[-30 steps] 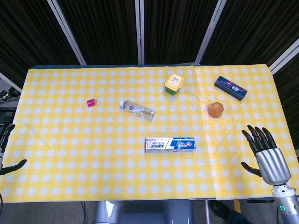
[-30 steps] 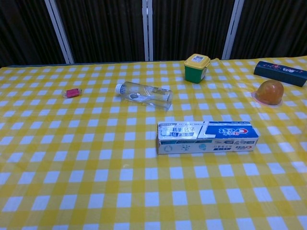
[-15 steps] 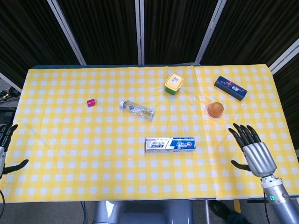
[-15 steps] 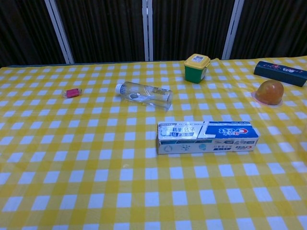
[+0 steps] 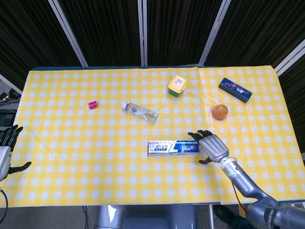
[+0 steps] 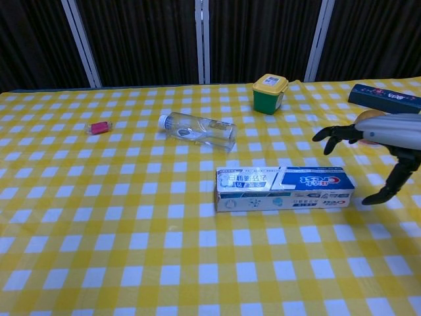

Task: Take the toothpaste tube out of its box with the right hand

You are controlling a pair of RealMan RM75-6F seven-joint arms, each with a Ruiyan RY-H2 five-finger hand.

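1. The toothpaste box [image 5: 173,147] lies flat on its long side near the middle of the desk [image 5: 71,157], which is covered with a yellow-and-white checked cloth; its blue end points toward the robot's right.
2. The box looks closed, and the tube inside it cannot be seen.
3. The right hand [image 5: 210,146] hangs just beside the blue end of the box, with its fingers [image 6: 329,135] spread apart and holding nothing.
4. In the chest view the right hand [image 6: 381,141] is above and just past that end, the thumb reaching down toward the cloth close to the box corner; whether it touches the box cannot be told.
5. The left hand [image 5: 5,151] sits at the desk's left edge, well apart from the box, fingers loosely spread and empty; it shows only in the head view.
6. A clear plastic bottle [image 5: 139,112] lies on its side behind the box, a little toward the left.
7. A small pink-red object [image 5: 93,105] lies further left of the box, beyond the bottle.
8. A green tub with a yellow lid [image 5: 177,86] stands behind the box, near the far edge.
9. An orange rounded object [image 5: 219,112] sits behind the blue end of the box, near the right hand.
10. A dark blue flat box [image 5: 235,89] lies at the far right corner, well apart from the toothpaste box.
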